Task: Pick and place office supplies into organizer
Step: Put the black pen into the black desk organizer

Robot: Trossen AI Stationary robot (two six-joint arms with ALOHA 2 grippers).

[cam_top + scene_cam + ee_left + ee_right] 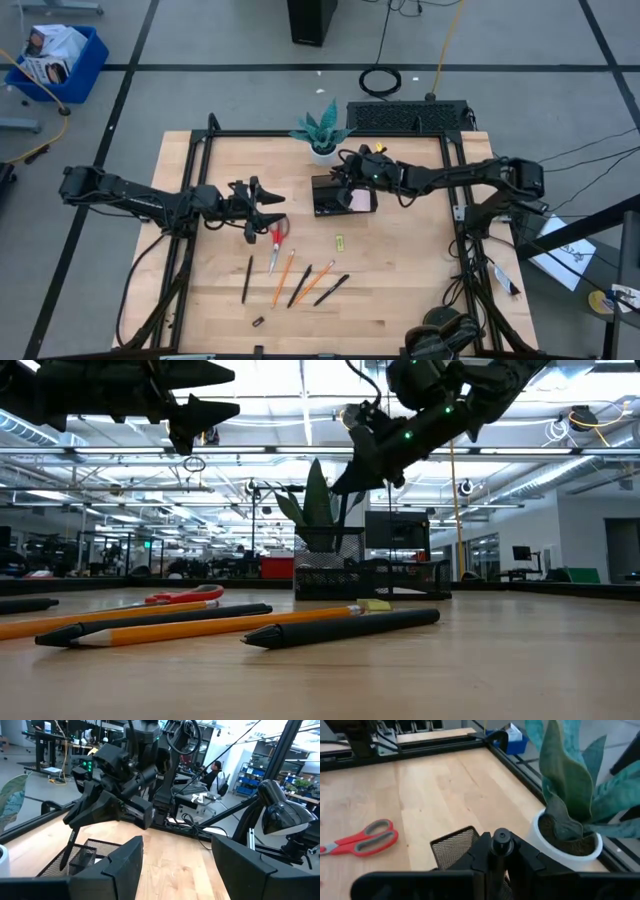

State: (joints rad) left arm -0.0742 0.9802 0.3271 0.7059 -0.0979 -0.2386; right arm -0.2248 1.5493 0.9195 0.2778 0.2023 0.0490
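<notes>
The black mesh organizer (330, 196) stands by the white plant pot, with something pale pink (359, 200) in one compartment. My right gripper (346, 181) hovers over it, shut on a thin black pen (68, 851). My left gripper (272, 208) is open in the air, just above and to the far side of the red-handled scissors (278, 240). The scissors lie flat on the table. Black pens (247, 278) and orange pencils (283, 278) lie toward the near edge. A yellow-green clip (339, 242) and a black clip (258, 322) lie apart. My right gripper pinches the black pen between its two fingers at the upper end (501, 840), coming from the right and pointing mostly sideways, slanting down. The pen hangs tilted below the fingers, lifted clear of the table. Its lower end (62, 866) reaches the organizer's mesh; whether it touches, I cannot tell.
The white pot with the teal plant (322, 135) stands right behind the organizer, close to my right gripper. A black frame (190, 150) borders the table. Bare wood lies to the right of the pens and toward the near right corner.
</notes>
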